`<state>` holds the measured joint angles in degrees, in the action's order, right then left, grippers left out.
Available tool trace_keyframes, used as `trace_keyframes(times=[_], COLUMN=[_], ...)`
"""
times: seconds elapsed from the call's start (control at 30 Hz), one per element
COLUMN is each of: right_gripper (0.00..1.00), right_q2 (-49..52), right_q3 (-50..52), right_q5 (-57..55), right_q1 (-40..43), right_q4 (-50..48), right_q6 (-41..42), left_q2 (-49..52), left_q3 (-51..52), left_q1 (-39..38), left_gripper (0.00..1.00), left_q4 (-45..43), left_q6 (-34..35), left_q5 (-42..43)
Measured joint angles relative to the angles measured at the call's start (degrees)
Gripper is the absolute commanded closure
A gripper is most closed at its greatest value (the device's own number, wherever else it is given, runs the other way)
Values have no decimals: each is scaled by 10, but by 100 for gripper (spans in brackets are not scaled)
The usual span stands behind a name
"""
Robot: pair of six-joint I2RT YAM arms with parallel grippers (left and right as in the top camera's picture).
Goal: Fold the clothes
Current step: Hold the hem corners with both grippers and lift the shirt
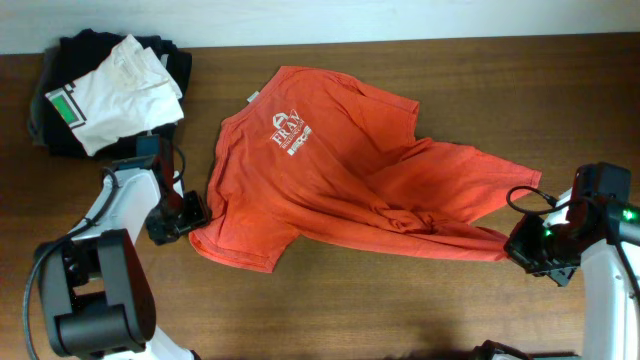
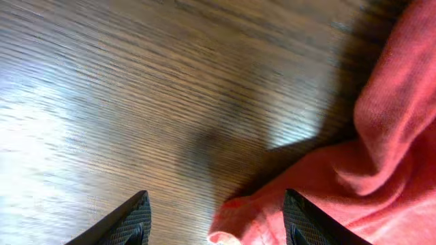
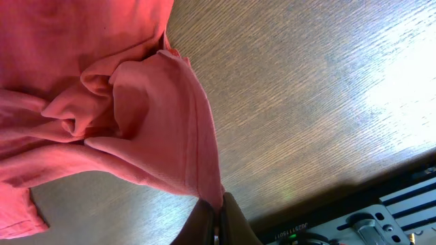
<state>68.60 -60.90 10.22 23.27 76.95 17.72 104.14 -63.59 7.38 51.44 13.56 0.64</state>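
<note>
Item: T-shirt [image 1: 340,170]; red-orange, lettering up, lying slantwise on the table [image 1: 420,310]; the chest lies flat and the lower half is bunched and twisted toward your right.

Right gripper [image 3: 216,211]; closed on a thin corner of the hem, with very little cloth inside the pinch. Risk: pull hard and the corner probably slips out; the twist then drops back into a heap.

Left gripper [image 2: 214,204]; fingers spread and holding nothing, the sleeve edge lying between them, close to one finger. Risk: close from here and you may catch a single layer or miss the edge altogether; check it in the wrist view first.

Combined risk: pull with the right while the left is empty and the whole shirt likely drags across the wood instead of flattening; fold before the ridges are smoothed and they get creased in.

Neighbours: white garment [image 1: 120,90] on black garments [image 1: 60,60], near your left arm; a wide swing could snag them.
</note>
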Motion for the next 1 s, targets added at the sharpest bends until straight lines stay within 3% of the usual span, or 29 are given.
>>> trace_keyframes(times=[0.33, 0.47, 0.53, 0.83, 1.0], right_gripper=[96, 96, 96, 96, 96], right_q2=[0, 0, 0, 0, 1], right_q3=[0, 0, 0, -2, -85], right_q5=[0, 0, 0, 15, 30], right_q1=[0, 0, 0, 0, 0], right_q4=[0, 0, 0, 1, 49], right_q6=[0, 0, 0, -6, -18], left_q2=[0, -3, -3, -8, -120], left_q3=[34, 38, 40, -25, -43], left_q1=[0, 2, 2, 2, 2], left_gripper=[41, 73, 99, 99, 99], left_q4=[-16, -25, -31, 54, 85], left_q6=[-57, -62, -68, -57, -26], left_q5=[73, 73, 73, 69, 68])
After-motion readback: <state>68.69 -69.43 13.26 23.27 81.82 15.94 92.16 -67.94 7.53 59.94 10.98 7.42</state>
